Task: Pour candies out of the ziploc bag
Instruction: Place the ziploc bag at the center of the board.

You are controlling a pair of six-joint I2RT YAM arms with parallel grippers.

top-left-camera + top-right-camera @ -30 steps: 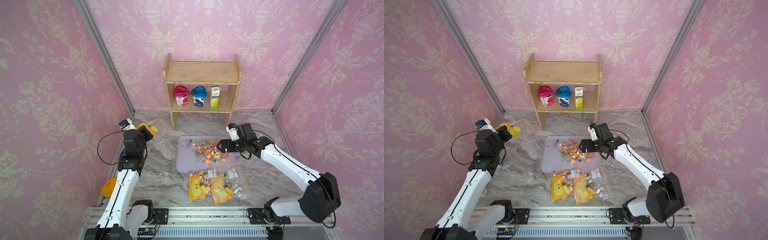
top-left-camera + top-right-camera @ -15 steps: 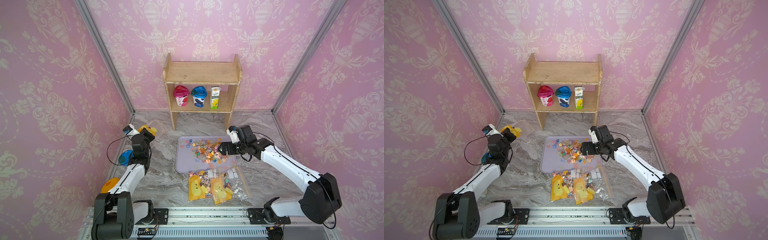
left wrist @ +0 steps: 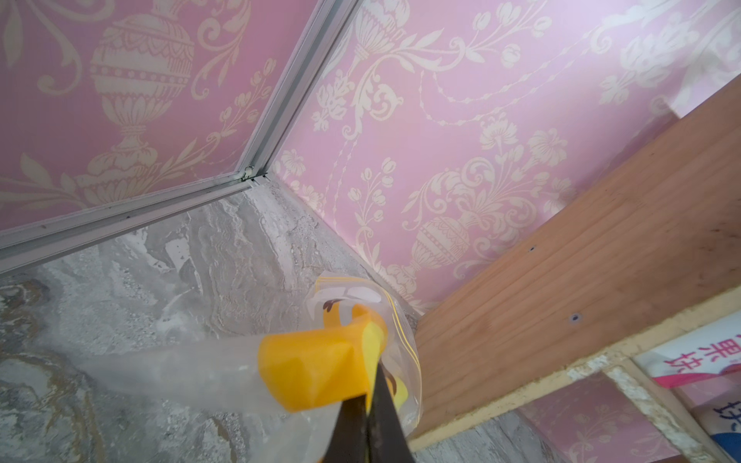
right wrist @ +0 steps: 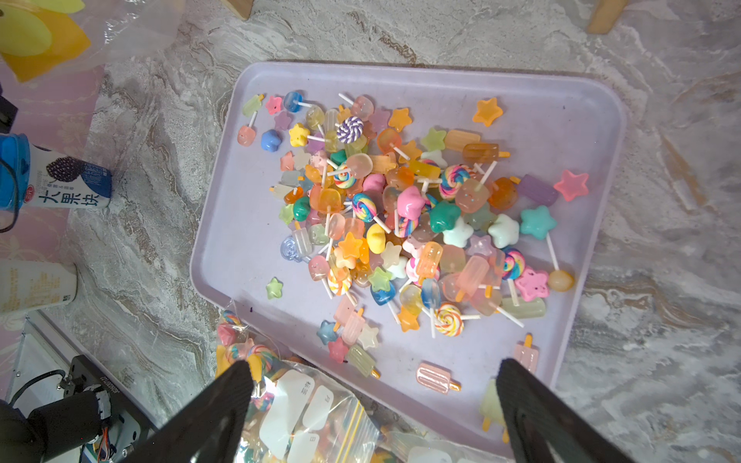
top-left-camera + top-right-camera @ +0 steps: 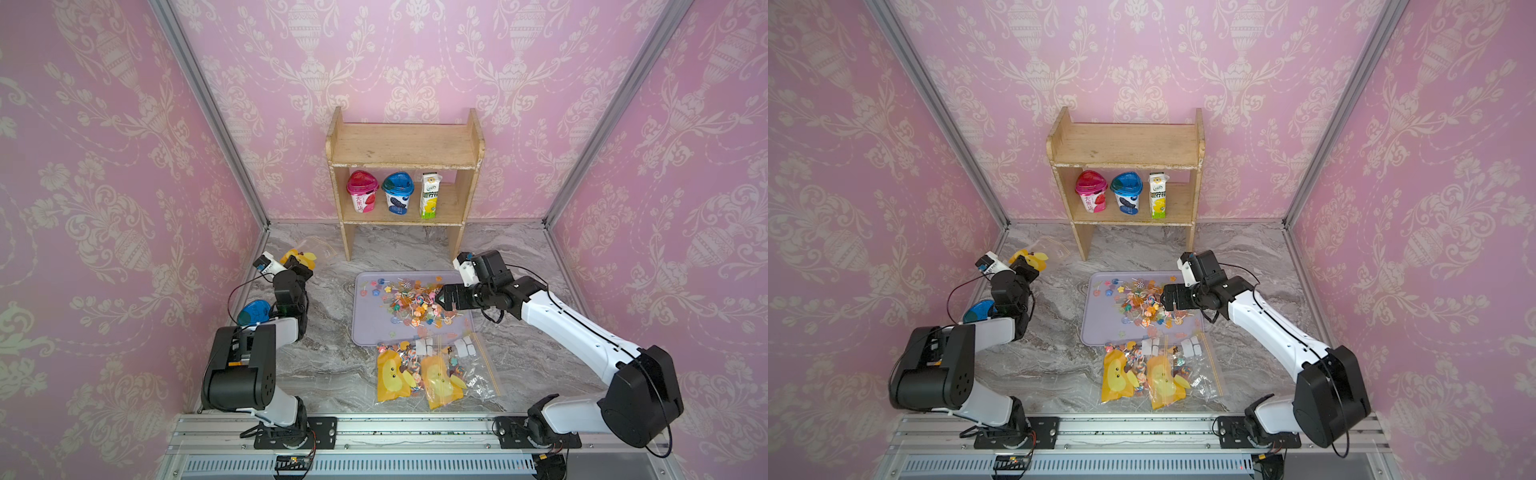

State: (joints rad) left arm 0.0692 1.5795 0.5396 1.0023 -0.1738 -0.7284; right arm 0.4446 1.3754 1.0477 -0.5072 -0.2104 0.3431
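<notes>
- Poured candies lie heaped mid-tray; the lilac tray sits on the bench in front of the wooden shelf.
- Two filled ziploc bags lie flat, side by side, between the tray and the robot's base rail. Their label sides touch or just overlap the tray's near rim. Each bag's zip edge runs from rail to tray. More candies show through the film.
- Right arm: right jaws stand wide apart over the heap, holding nothing and touching nothing. In the right wrist view the nearest bag lies just below them, beside one finger. From these jaws the bags lie back toward the base, just past the tray rim.
- Left arm: left jaws are pressed together on a slack ziploc bag near the shelf's side panel, in the far left corner. No candy shows in it; judged empty.
- Judgement: the right arm is much nearer the filled bags and is free. The left is well apart from them and occupied. The next grasp likely means drawing back and down onto a bag's closed end.
</notes>
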